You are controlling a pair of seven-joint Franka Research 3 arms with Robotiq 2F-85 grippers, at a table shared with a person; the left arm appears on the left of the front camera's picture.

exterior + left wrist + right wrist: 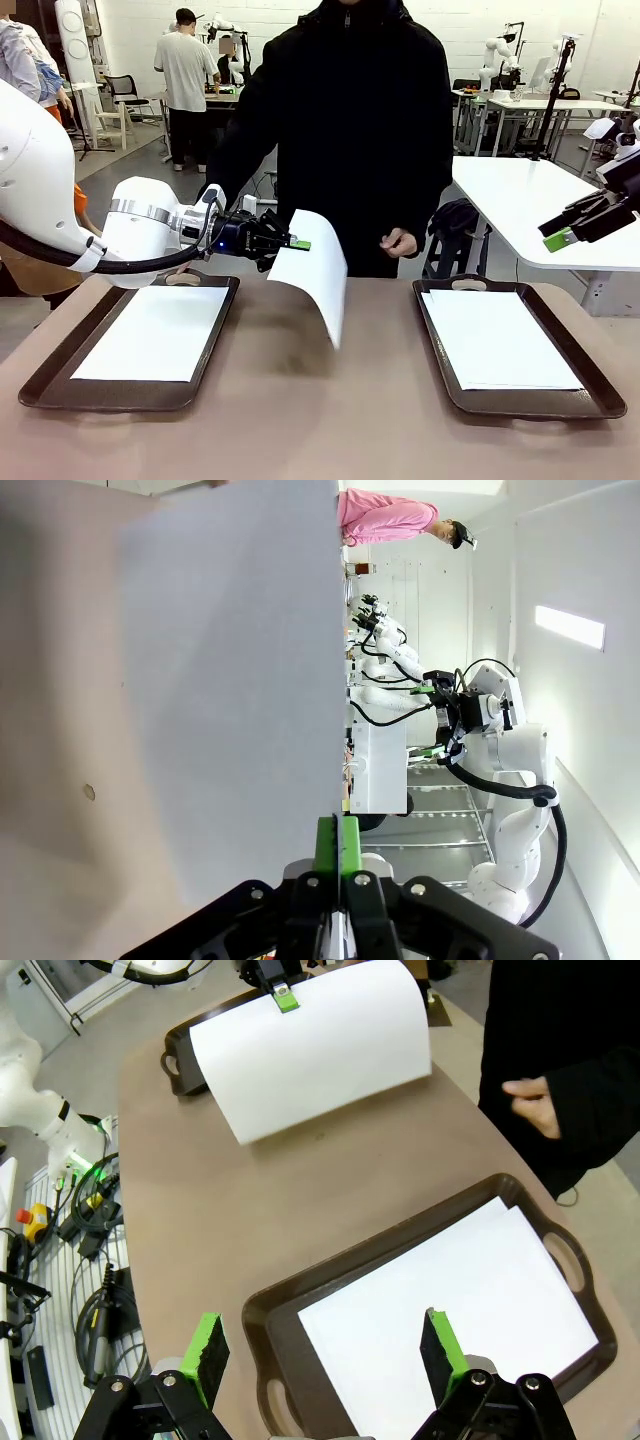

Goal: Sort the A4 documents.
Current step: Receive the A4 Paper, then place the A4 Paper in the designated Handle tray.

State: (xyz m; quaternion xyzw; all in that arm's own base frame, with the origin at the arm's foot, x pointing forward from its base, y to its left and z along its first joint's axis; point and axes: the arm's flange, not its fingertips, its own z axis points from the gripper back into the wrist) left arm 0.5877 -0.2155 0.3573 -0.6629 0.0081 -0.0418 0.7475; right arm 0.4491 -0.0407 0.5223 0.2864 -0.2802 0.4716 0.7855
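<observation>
My left gripper (299,244) is shut on the edge of a white A4 sheet (315,272), held in the air above the table's middle between the two trays; the sheet droops downward. In the left wrist view the green pads (337,846) pinch the sheet (230,690) edge-on. The right wrist view shows that same sheet (315,1045) with the left gripper (285,999) on its far edge. More A4 sheets lie flat in the left tray (155,332) and the right tray (497,338). My right gripper (562,239) hangs open above the right tray, its fingertips (322,1348) apart over the paper (450,1290).
Two dark brown trays with handles sit on the tan table, one left (45,385) and one right (590,400). A person in black stands at the far side, a hand (398,242) near the table edge. Cables and gear lie on the slatted metal stand beside the table.
</observation>
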